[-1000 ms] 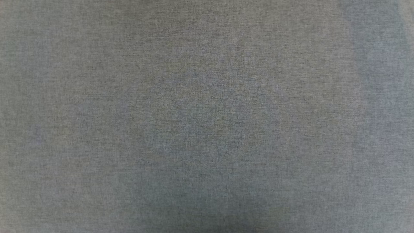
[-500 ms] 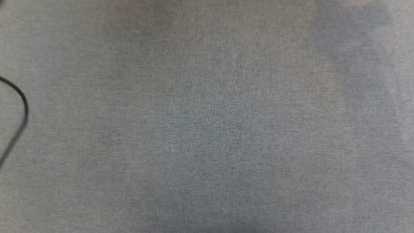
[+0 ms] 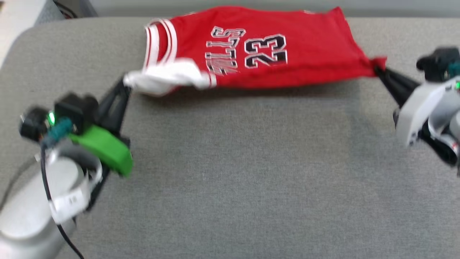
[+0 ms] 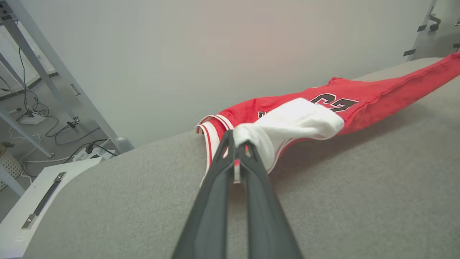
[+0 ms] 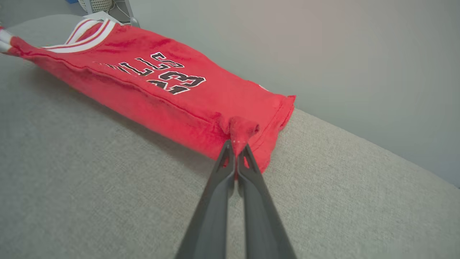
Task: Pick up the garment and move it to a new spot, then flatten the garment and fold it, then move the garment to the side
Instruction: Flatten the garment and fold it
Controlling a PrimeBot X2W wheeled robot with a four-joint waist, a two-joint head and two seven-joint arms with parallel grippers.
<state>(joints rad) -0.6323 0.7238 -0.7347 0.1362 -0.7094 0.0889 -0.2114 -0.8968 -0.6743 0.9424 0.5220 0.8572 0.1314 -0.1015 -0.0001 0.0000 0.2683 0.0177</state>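
In the head view, the garment (image 3: 273, 50) is seen stretched along the far edge of the grey tabletop (image 3: 230, 172), pinched at its white sleeve by the left gripper (image 3: 124, 83) and at a red hem corner by the right gripper (image 3: 378, 70). In the left wrist view, the fingers are closed on the sleeve. In the right wrist view, the fingers are clamped on the bunched hem. Flattening is judged under way; the folds and the move aside are left.

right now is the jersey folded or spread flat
Neither: the garment hangs between the grippers in a narrow band, lettering partly tucked under.
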